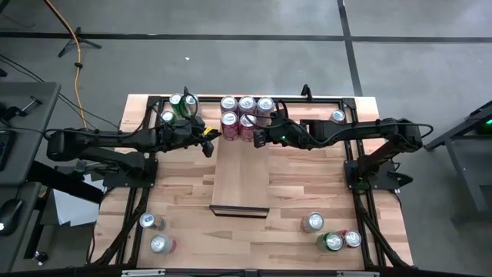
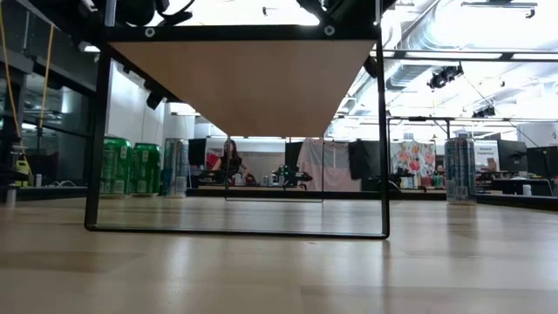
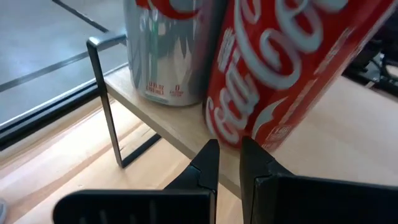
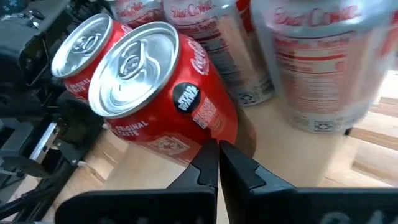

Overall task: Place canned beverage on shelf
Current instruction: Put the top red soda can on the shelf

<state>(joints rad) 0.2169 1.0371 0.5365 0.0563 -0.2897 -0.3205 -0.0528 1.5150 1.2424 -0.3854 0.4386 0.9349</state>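
Beyond the table's far edge, the low view looks into a large bright room with exposed ceiling ducts, hanging lights, desks and a seated person (image 2: 232, 161) far off; the high view shows instead grey floor around the table and an orange cable (image 1: 75, 46).

Across the middle lies the butcher-block tabletop (image 1: 307, 192). On it stands the shelf (image 1: 240, 173), a long pale board on a thin dark frame, running from the table's middle toward the far edge. The low view sees it from below: its pale underside (image 2: 240, 83) and the dark frame legs. That view also shows two green cans (image 2: 131, 166) standing upright beyond the frame.

The left arm (image 1: 108, 142) and right arm (image 1: 369, 135) reach inward from opposite sides and meet at the shelf's far end. There a cluster of cans (image 1: 244, 115) stands, silver tops in the far row, red ones nearer. From above the cluster looks upright; the wrist views only make a red Coca-Cola can (image 4: 165, 93) look tilted.

The left gripper (image 3: 229, 163) has its fingers nearly together, empty, just beside the shelf edge under a red can (image 3: 280, 74) and a silver one (image 3: 168, 50). The right gripper (image 4: 219, 163) is likewise pinched closed on nothing, tips at the upright red can.

Loose cans (image 1: 332, 240) sit at the near corners.
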